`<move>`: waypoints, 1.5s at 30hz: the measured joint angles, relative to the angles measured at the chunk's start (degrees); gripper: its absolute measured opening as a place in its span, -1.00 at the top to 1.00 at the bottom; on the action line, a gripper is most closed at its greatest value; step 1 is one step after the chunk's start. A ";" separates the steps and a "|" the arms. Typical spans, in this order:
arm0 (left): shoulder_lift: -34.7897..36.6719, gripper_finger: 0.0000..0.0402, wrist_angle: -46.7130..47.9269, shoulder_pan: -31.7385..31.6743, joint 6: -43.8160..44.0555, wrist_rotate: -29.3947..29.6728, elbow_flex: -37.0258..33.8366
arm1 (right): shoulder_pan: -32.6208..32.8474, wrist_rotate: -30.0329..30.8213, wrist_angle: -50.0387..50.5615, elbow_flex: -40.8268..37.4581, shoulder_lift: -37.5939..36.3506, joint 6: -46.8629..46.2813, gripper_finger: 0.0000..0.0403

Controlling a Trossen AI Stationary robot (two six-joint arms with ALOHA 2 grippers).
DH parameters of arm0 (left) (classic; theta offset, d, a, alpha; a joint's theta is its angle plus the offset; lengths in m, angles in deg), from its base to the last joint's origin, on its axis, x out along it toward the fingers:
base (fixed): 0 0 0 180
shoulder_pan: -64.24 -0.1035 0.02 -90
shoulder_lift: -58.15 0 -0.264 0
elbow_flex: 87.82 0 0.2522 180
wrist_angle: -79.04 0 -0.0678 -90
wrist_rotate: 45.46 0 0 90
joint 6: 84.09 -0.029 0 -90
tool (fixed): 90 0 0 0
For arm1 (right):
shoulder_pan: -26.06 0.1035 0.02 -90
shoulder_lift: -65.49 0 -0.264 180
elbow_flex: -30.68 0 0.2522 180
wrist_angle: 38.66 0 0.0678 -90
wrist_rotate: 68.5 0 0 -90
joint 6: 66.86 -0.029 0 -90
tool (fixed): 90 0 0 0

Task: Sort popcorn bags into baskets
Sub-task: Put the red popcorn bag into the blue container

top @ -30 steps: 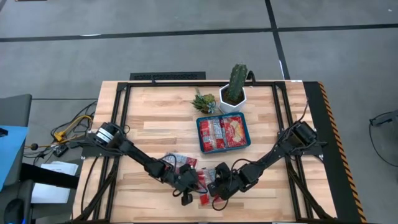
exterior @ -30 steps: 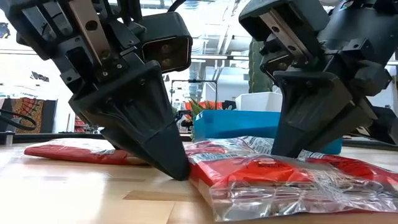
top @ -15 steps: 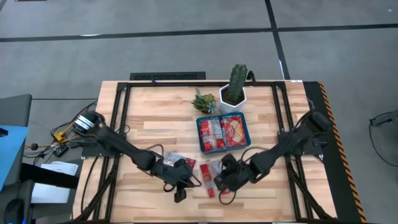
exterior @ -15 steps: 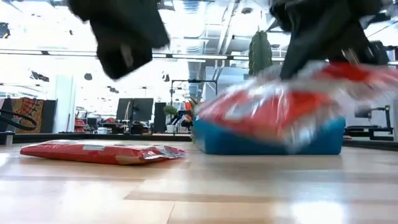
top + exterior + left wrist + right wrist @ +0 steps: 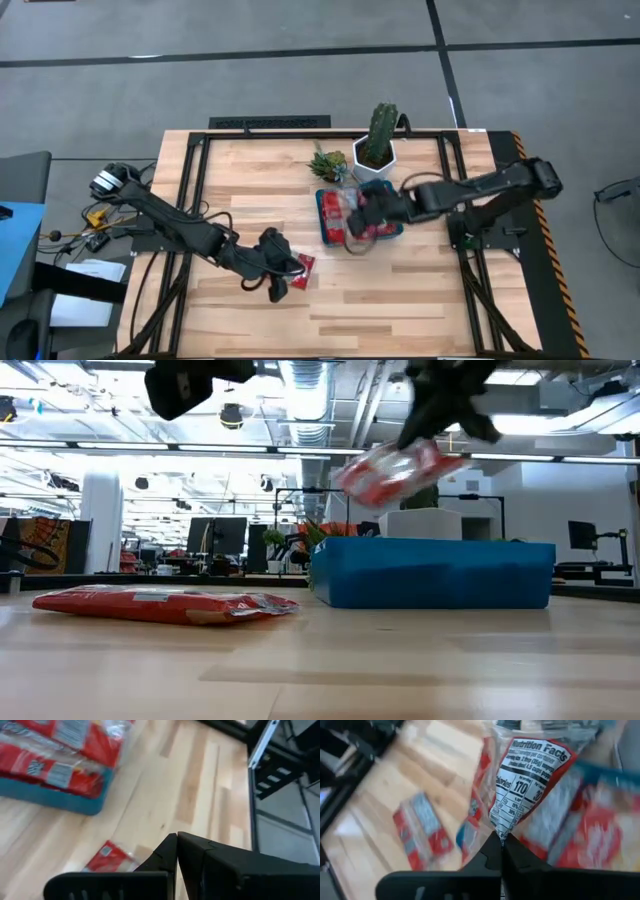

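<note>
the right gripper (image 5: 352,222) is above the near-left part of the teal-blue tray (image 5: 327,238), fingers pressed together on the edge of a red popcorn bag (image 5: 532,795); in the right wrist view the bag hangs directly ahead of the fingertips (image 5: 501,851) with its nutrition panel facing the camera. in the low view this held bag (image 5: 400,468) is in the air, clear above the tray's rim (image 5: 430,545). the tray already contains several packets (image 5: 372,208) lying flat, just beyond and below the right fingers. the left gripper (image 5: 277,290) hangs over the near-left area of the wooden table (image 5: 420,290), its fingers (image 5: 172,852) closed together with nothing between them. a single red bag (image 5: 300,268) lies flat on the table just beside the left fingertips, on the side toward the tray; the left wrist view shows the same bag (image 5: 107,860) just ahead of the closed tips and apart from them, with bare table beyond it up to the tray. beyond the tray, on the far side from both grippers, stand a white pot with a cactus (image 5: 378,140) and a small spiky plant (image 5: 330,162); neither lies between the fingers and the tray.
</note>
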 joint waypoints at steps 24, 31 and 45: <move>0.63 1.00 8.31 1.70 3.95 6.60 -0.48 | -10.47 -9.23 -1.88 -0.02 10.37 5.97 0.54; 0.62 0.96 15.73 2.98 4.44 7.18 -0.48 | -10.21 -11.20 -1.03 0.02 8.90 7.16 0.13; 0.86 0.96 3.24 10.93 25.76 12.29 -23.27 | 12.56 -0.82 -9.21 0.00 8.74 -6.72 0.01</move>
